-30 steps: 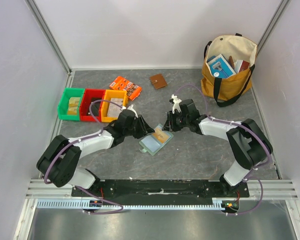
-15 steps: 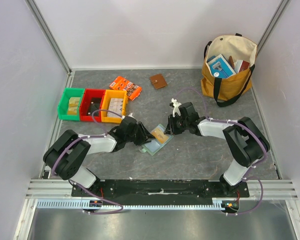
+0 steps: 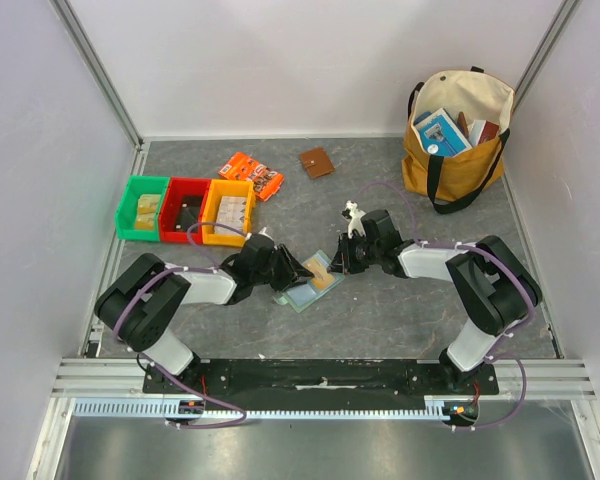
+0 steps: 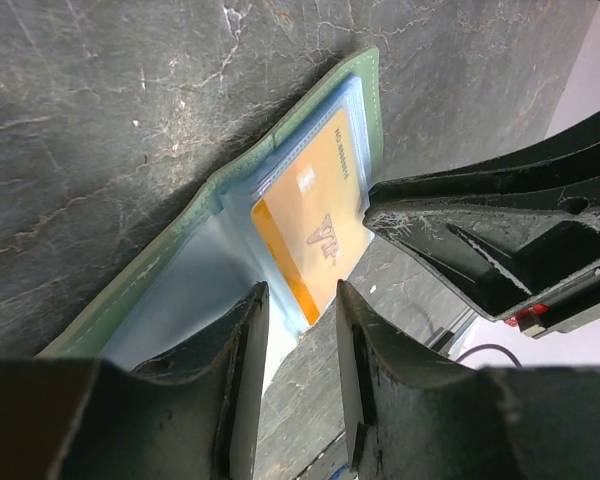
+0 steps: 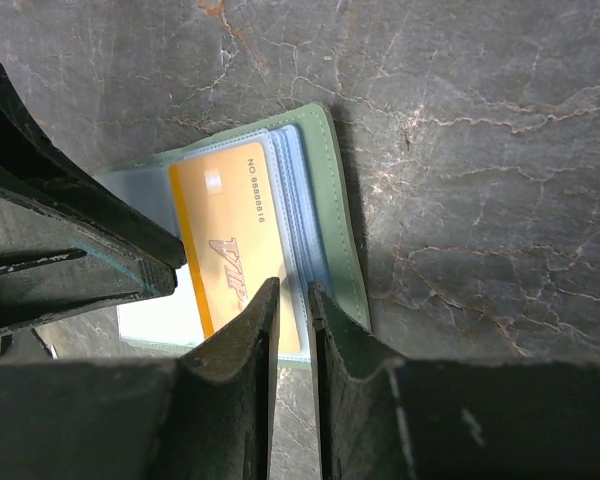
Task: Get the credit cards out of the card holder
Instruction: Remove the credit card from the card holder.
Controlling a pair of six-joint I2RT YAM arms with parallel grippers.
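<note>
**Card not yet out, both grippers at the holder**

We find the card holder (image 3: 308, 283) lying open around the middle of the table (image 3: 400, 300), a little toward its near edge, between the two arms. One tan-orange credit card (image 5: 220, 240) sits inside a clear sleeve of the holder. We see no card lying out on the table, so by our reckoning the removal is all left to do. The left gripper (image 4: 300, 300) stands with jaws parted over the holder's edge, gripping nothing. The right gripper (image 5: 292, 295) has its jaws nearly together at the card's edge; whether it pinches the card we cannot tell. Further cards may be layered behind it.
</note>
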